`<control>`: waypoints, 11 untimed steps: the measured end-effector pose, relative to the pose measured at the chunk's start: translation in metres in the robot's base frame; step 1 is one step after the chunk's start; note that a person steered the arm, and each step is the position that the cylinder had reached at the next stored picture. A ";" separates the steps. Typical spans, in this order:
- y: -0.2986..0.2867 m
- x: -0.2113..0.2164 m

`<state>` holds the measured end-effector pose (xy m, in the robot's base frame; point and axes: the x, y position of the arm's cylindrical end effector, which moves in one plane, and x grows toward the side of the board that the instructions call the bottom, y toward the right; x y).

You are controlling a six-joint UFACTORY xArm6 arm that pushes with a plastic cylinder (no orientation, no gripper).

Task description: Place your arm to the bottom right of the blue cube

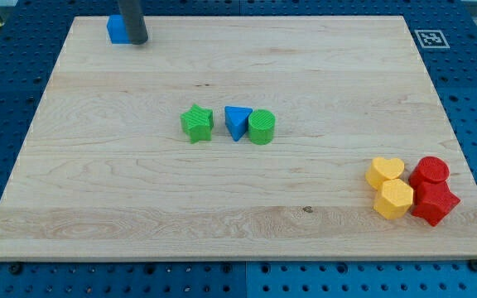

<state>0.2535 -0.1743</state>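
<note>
Resting my tip against the right edge of the blue cube at the wooden board's top-left corner, gripping nothing. Risking nudging it off the board by crowding leftward.

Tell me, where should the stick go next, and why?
Probably a tiny slide toward the view's bottom. My tip sits right against the blue cube, on its right side, so it needs to end up a bit lower to be at the cube's bottom right.
</note>
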 end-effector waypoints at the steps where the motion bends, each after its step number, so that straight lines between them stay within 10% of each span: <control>1: 0.006 0.010; 11: 0.087 0.071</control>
